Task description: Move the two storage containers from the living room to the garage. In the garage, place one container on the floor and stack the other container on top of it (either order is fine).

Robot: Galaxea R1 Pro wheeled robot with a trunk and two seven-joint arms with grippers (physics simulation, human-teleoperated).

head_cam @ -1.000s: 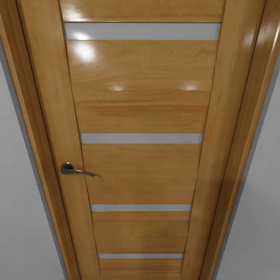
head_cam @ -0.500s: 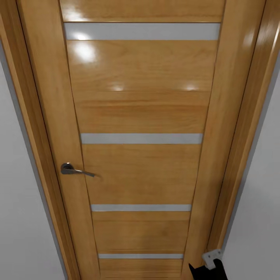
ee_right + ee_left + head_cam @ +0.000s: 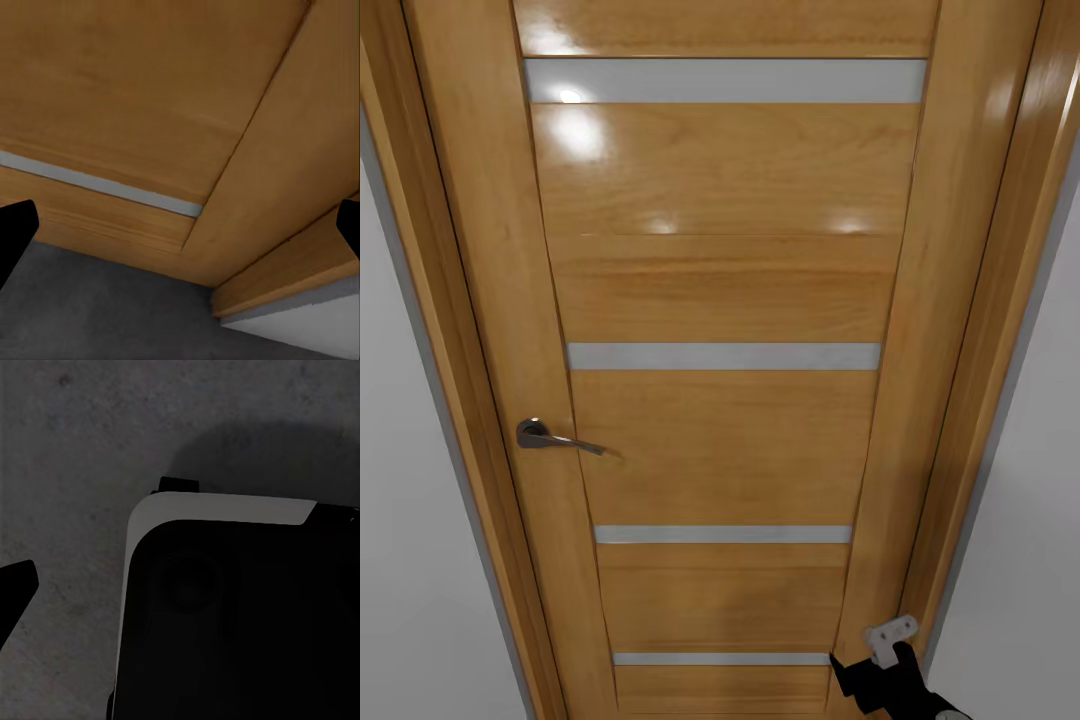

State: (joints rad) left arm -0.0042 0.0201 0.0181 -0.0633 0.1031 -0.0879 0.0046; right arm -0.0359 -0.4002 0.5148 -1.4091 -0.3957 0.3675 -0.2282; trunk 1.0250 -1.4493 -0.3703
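I face a closed wood-panelled door, my landmark for all positions below. Left of the door, a grey-white wall runs beside the wooden frame. On the door's left stile, about mid-height, sits a dark metal lever handle, its lever pointing toward the door's centre. Four pale horizontal strips cross the door's middle panel, the third of them below the handle's level. At the door's lower right corner, over the right stile, I see my right tool: a black body with a light grey bracket on it, raised in front of the door.

In the right wrist view, the right tool points at the door's base, where the door meets dark grey floor; two black fingertips, one of them, stand far apart, so this tool is spread wide and holds nothing.

In the left wrist view, the left tool shows one black fingertip above mottled concrete floor beside the robot's dark base; I cannot tell its state. I see the garage's door and floor.
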